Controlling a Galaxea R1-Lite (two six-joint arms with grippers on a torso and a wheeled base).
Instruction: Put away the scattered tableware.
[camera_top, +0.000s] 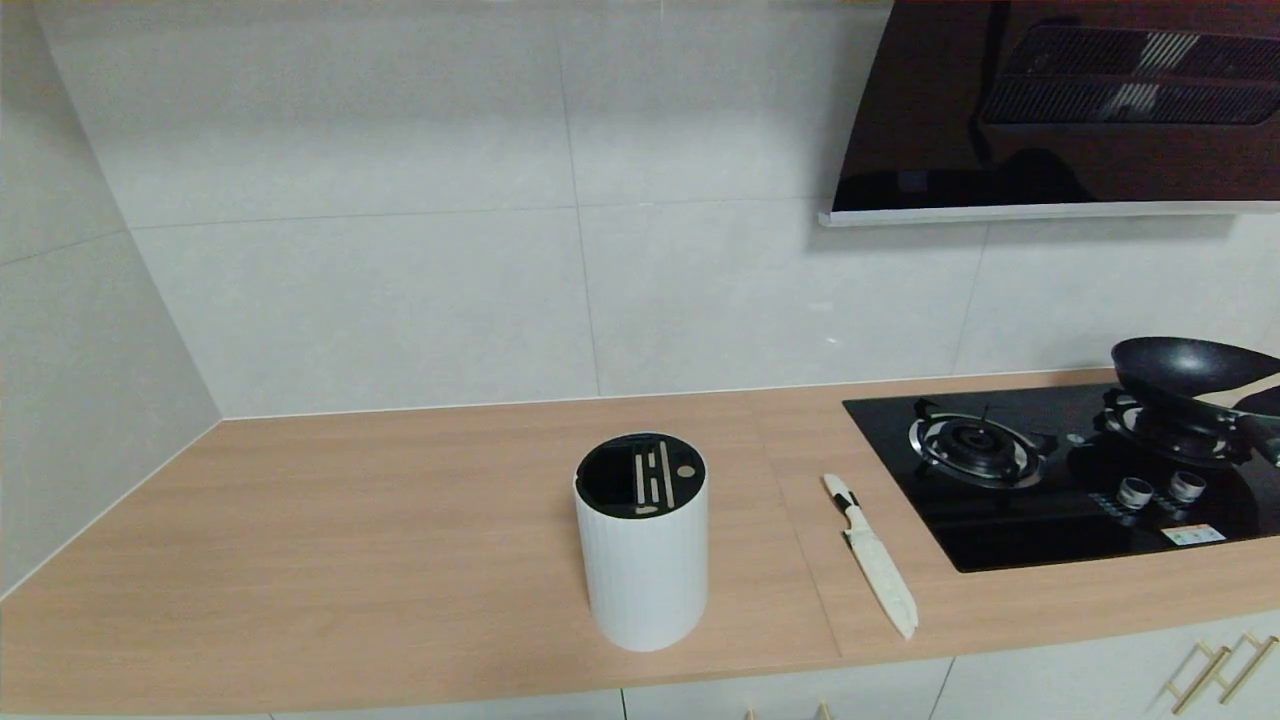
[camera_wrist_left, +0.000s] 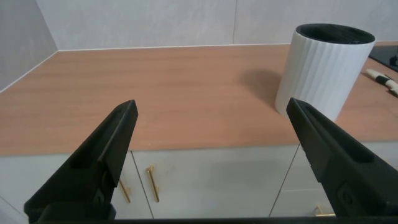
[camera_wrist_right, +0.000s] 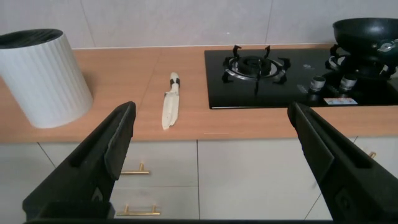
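Observation:
A white ribbed cylindrical holder (camera_top: 645, 545) with a black slotted top stands near the front of the wooden counter (camera_top: 350, 540). A cream-white knife (camera_top: 872, 553) with a black band on its handle lies flat to its right, between the holder and the hob. In the left wrist view my left gripper (camera_wrist_left: 211, 118) is open in front of the counter edge, with the holder (camera_wrist_left: 323, 68) ahead of it. My right gripper (camera_wrist_right: 211, 118) is open too, in front of the counter edge, facing the knife (camera_wrist_right: 170, 107) and the holder (camera_wrist_right: 45, 78).
A black gas hob (camera_top: 1060, 475) is set into the counter at the right, with a dark pan (camera_top: 1190, 368) on its far burner. A range hood (camera_top: 1050, 110) hangs above. Cabinet fronts with brass handles (camera_wrist_right: 134, 171) run under the counter. Tiled walls close the back and left.

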